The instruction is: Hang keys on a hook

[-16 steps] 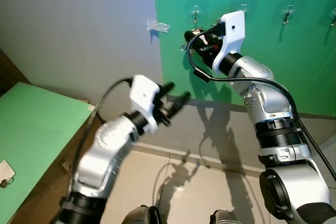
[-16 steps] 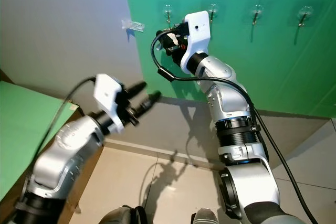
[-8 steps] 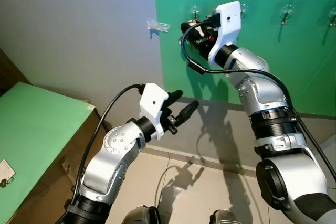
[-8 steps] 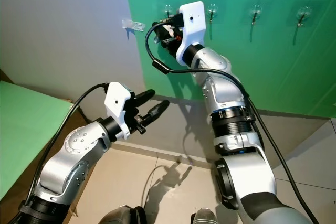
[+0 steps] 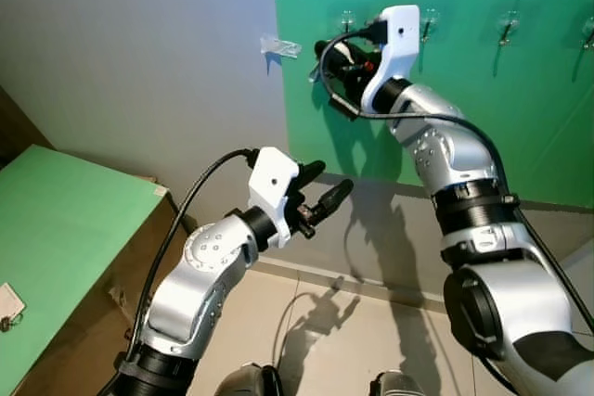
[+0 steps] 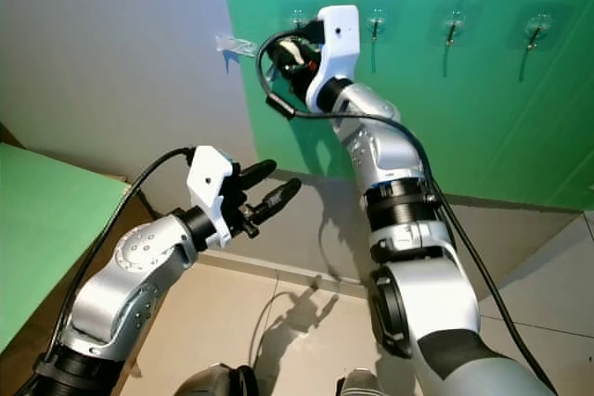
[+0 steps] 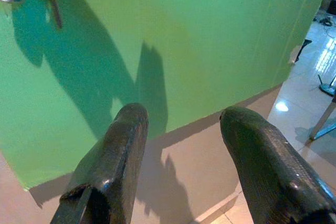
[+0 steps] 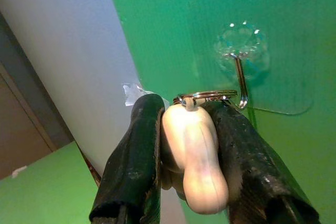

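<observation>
Green wall [image 5: 520, 118] faces you, its hooks in a row. Your left tool [image 5: 320, 194] hangs released, low before it. Your right tool [image 8: 184, 145] is clenched on the keys [image 8: 191, 156], their ring touching the hook [image 8: 240, 80].

head stereo: faces green wall [image 5: 520, 118] | right wrist: close on hook [image 8: 240, 80]

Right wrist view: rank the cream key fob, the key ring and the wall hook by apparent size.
1. cream key fob, though it is nearest the camera
2. key ring
3. wall hook, about as long as the ring is wide; unsure
</observation>
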You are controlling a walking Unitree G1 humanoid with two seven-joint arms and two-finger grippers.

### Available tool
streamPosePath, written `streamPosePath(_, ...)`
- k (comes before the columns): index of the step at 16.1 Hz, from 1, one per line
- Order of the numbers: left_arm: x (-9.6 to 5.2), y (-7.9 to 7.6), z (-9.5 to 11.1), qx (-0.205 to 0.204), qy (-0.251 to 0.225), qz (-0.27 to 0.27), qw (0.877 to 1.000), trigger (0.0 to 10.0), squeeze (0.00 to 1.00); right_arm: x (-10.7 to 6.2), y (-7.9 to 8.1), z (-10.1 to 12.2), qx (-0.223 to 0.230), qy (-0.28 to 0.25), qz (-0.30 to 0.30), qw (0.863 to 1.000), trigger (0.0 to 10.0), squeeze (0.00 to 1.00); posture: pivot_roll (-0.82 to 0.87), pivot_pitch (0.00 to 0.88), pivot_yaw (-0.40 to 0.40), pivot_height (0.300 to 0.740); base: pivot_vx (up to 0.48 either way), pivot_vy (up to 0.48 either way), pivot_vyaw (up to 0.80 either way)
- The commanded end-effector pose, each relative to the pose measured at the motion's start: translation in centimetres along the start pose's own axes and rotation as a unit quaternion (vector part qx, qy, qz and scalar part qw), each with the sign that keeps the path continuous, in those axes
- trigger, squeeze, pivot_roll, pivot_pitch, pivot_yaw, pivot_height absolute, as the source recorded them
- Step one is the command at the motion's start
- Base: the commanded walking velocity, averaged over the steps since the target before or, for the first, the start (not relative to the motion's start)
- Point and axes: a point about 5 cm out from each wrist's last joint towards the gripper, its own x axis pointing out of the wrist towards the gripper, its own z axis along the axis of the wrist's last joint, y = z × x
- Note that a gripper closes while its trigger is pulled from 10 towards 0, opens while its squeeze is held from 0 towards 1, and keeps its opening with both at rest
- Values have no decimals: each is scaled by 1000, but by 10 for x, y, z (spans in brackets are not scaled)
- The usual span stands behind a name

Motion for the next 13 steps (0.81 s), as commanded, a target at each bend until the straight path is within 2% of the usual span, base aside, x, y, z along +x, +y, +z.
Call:
streamPosePath(1, -1, 4, 3, 7, 1, 5, 1000, 10000, 0, 1, -1, 2, 16, -2, -5, 1000, 0, 0, -191, 29, 84, 740, 0, 0, 0)
streamPosePath(7, -2, 6, -1, 11, 16, 1, 1000, 10000, 0, -4, -12, -17, 61, 28, -31, 997, 0, 0, -195, 27, 83, 740, 0, 0, 0)
streamPosePath(9, -2, 6, -2, 11, 20, 1, 1000, 10000, 0, -5, -11, -17, 45, 24, -23, 998, 0, 0, -195, 29, 84, 740, 0, 0, 0)
streamPosePath(11, -2, 6, -3, 13, 24, -1, 1000, 10000, 0, -4, -9, -15, 47, 24, -19, 998, 0, 0, -198, 34, 84, 740, 0, 0, 0)
streamPosePath(13, -2, 5, -3, 13, 26, -1, 1000, 10000, 0, -7, -16, -24, 58, 41, -37, 997, 0, 0, -196, 39, 83, 740, 0, 0, 0)
